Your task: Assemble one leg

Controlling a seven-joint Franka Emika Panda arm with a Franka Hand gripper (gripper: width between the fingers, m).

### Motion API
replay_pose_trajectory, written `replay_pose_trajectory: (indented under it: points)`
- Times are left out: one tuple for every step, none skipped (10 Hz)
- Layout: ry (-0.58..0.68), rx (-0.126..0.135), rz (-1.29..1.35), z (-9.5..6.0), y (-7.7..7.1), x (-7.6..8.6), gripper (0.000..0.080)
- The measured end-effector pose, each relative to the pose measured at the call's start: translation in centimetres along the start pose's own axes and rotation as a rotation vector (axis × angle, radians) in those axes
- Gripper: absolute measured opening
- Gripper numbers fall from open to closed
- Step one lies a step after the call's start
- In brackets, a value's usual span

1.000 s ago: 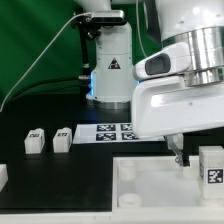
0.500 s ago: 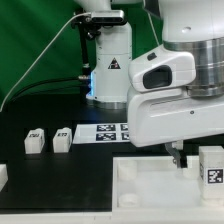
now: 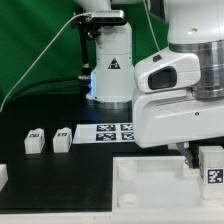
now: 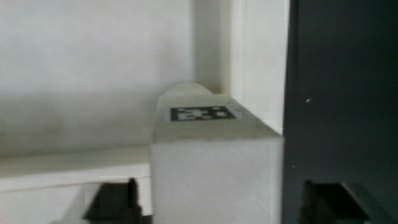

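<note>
Nearest: large white tray part on counter, visible corner sockets empty. No leg fitted, so whole assembly left.
Leg upright by tray part's near edge, exterior view's right.
Gripper half open, straddling leg, thin gaps either side, no firm hold evident.
Farther: spare legs, marker board.

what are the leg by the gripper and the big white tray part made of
Leg: looks like white plastic, matte, with smooth faces and a printed black-and-white tag. Tray-like part: likely the same matte white plastic, going by its moulded round sockets.
</note>
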State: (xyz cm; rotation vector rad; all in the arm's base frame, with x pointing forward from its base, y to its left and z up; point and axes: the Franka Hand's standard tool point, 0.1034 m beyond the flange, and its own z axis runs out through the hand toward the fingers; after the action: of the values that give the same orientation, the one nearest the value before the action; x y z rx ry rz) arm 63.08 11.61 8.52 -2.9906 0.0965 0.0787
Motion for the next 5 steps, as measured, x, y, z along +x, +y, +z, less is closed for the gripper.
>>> replay_pose_trajectory:
  points:
    - [0.001,-0.002,-0.003,-0.04,0.16,0.05,0.0392]
    - [0.002,-0.002,0.02,-0.05,0.26,0.08,0.0298]
    - [0.002,-0.002,0.119,-0.06,0.31,0.1,0.0298]
    - [0.003,-0.002,0.229,-0.07,0.36,0.11,0.0298]
    - [0.011,0.003,0.328,0.0,0.44,0.19,0.0298]
